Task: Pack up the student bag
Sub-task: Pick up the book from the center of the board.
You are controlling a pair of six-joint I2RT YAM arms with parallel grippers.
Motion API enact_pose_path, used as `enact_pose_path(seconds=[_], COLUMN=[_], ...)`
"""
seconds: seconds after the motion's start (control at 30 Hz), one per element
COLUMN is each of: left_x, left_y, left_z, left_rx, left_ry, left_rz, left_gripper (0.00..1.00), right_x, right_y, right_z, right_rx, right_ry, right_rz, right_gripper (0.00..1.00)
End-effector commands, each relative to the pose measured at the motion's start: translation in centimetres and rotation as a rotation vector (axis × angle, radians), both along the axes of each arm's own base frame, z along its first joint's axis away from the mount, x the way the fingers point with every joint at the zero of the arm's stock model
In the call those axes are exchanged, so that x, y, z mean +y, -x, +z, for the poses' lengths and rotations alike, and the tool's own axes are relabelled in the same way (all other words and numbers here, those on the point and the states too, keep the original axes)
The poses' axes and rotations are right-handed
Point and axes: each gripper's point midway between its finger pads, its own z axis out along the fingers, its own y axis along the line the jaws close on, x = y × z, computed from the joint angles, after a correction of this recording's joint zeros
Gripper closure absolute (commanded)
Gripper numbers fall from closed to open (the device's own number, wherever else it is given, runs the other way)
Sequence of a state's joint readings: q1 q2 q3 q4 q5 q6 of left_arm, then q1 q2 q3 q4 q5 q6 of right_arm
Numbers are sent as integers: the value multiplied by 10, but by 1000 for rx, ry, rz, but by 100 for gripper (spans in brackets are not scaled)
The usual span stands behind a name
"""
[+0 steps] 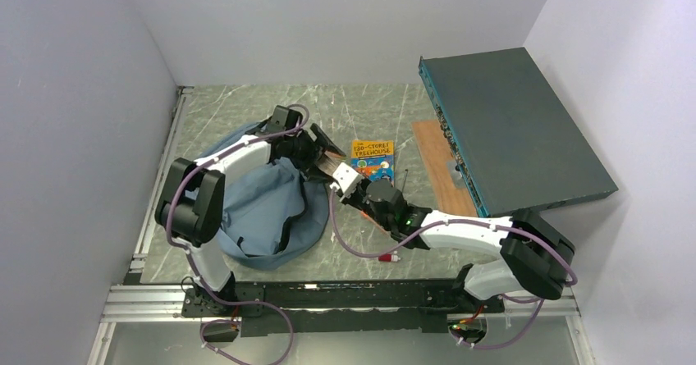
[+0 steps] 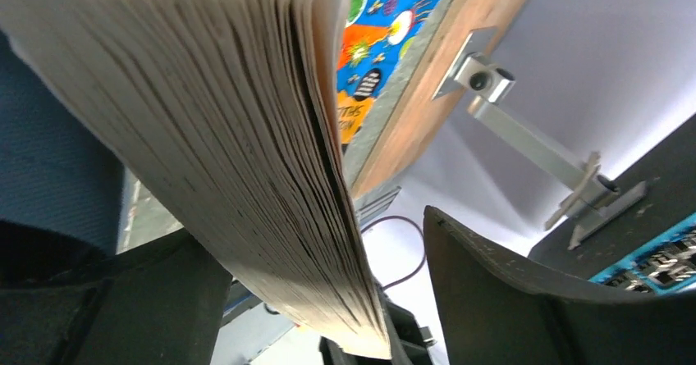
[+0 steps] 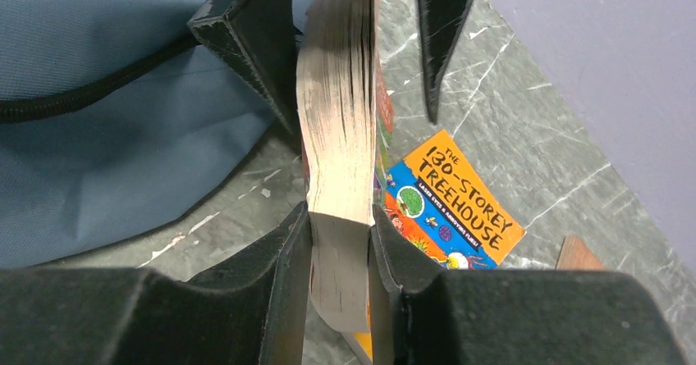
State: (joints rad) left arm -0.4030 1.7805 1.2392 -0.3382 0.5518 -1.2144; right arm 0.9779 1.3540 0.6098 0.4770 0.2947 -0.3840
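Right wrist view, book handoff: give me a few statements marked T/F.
1. The right gripper is shut on a book. True.
2. The left gripper is clamped on that book too. False: its jaws stand open, with a gap at one side of the pages.
3. The Treehouse book is in the bag. False: it lies on the table, beside the bag.
4. The held book is edge-on to this camera, pages showing. True.
5. The held book is already inside the bag. False: it is outside the bag, above the table.
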Motion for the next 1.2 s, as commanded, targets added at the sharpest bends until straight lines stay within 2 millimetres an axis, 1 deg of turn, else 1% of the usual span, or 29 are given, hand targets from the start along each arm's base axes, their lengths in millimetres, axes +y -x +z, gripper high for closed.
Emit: enact_pose_path(seconds=[0.0, 0.07, 0.1, 0.17, 0.2, 0.3, 0.33, 0.37, 0.4, 0.47, 0.5, 0.53, 0.6, 0.63, 0.67, 0.77, 0.83, 0.9, 0.97, 1.07, 1.1, 1.13, 1.17], left_x=[3, 8, 8, 7, 4, 1, 2, 3, 5, 13, 19, 26, 41, 48, 54, 82, 97, 110, 123, 136, 136, 135, 133], left_y=[8, 8, 8, 10, 11, 8, 8, 7, 7, 4, 2, 0, 0, 2, 6, 9, 17, 27, 40, 65, 79, 87, 98], left_z=[16, 18, 19, 24, 29, 43, 49, 54, 60, 77, 85, 94, 111, 122, 140, 167, 186, 207, 227, 265, 287, 294, 306], left_rx=[-74, -101, -111, -119, -133, -186, -206, -227, -251, -333, -376, -421, -513, -562, -643, -807, -896, -989, -1077, -1236, -1331, -1354, -1400], left_ry=[7, -18, -21, -3, 18, 49, 50, 46, 42, 26, 9, -7, -23, -17, 0, -26, -44, -59, -75, -36, -7, 16, 45], left_rz=[-13, -5, -9, -20, -31, -58, -66, -76, -86, -107, -112, -111, -114, -112, -116, -86, -72, -67, -46, 35, 48, 51, 43], left_gripper=[21, 31, 39, 53, 61, 80, 88, 95, 100, 100, 100, 100, 100, 100, 100, 100, 100, 100, 100, 100, 100, 100, 100], right_x=[4, 6, 7, 10, 12, 17, 19, 22, 25, 30, 30, 29, 30, 32, 34, 44, 51, 62, 72, 86, 89, 90, 90], right_y=[-4, -3, -2, -1, -1, 2, 4, 5, 8, 17, 21, 24, 29, 32, 35, 42, 46, 51, 58, 73, 78, 81, 82], right_z=[46, 47, 46, 45, 44, 49, 47, 50, 53, 59, 64, 69, 79, 84, 89, 109, 120, 137, 152, 184, 196, 207, 217], right_rx=[-122, -130, -130, -127, -127, -127, -110, -96, -77, -47, -35, -15, 42, 82, 124, 226, 292, 351, 396, 475, 491, 500, 507], right_ry=[-94, -95, -87, -60, -50, -56, -48, -50, -50, -69, -99, -130, -177, -189, -205, -275, -309, -364, -417, -574, -634, -689, -749], right_rz=[-38, -35, -31, -30, -29, -19, -14, -11, 1, 32, 39, 36, 25, 29, 27, 31, 30, 52, 92, 167, 201, 223, 237], right_gripper=[100, 100, 100, 100, 100, 100, 95, 82, 68, 48, 39, 29, 14, 3, 1, 0, 0, 0, 0, 0, 0, 0, 0])
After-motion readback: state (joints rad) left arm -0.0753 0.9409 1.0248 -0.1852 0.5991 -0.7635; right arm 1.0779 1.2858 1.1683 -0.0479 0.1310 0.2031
